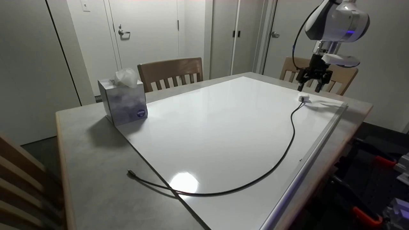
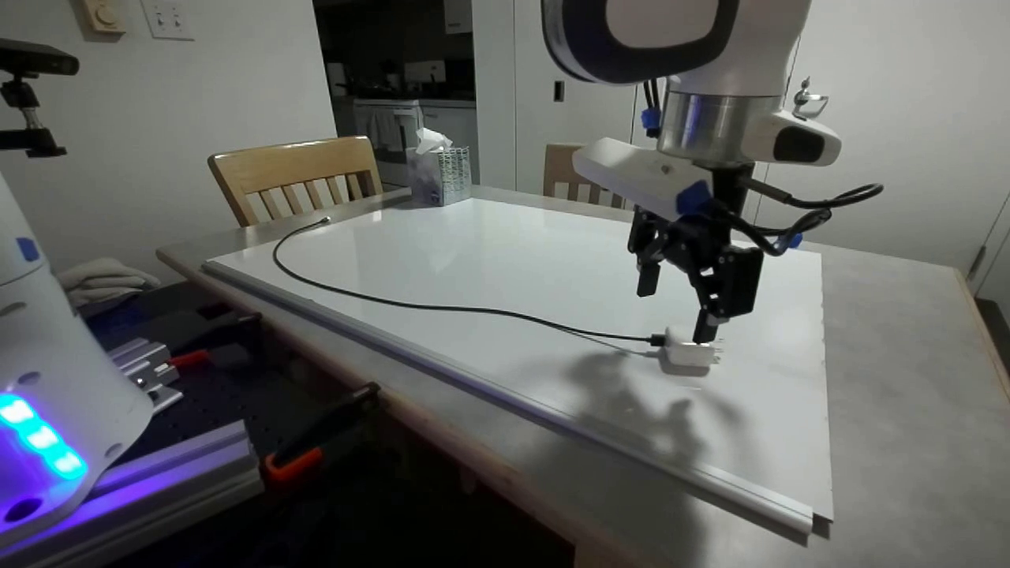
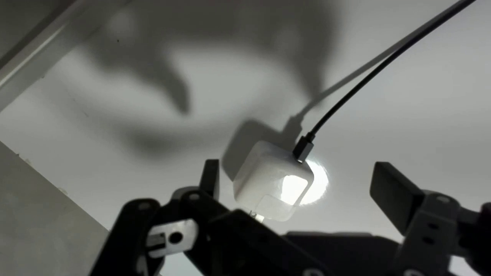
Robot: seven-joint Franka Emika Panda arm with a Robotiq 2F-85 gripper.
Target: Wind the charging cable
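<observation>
While your gripper hovers low over the board near a corner of the table, its jaws stand wide apart, released; you can see the gap in all three views. From the wrist you see the white charger between the two fingers, apart from both. The charger sits on the board, by the corner where the robot's edge of the table meets an end edge, and its prongs face that end edge. From its opposite side comes your cable, plugged in and lying in one long, open curve. It runs most of the length of the board, inside the metal rail that follows the robot's edge. Towards the opposite end edge it bends inward, crosses the rim of the board and ends with a small dark plug over bare tabletop. Farther across, at the corner between that end edge and the far edge, a tissue box stands upright, a tissue poking from its top. Outside the table you have wooden chairs, one at the far edge and one at each end edge. Farthest off are pale doors with metal handles, and, in an exterior view, a dim kitchen.
</observation>
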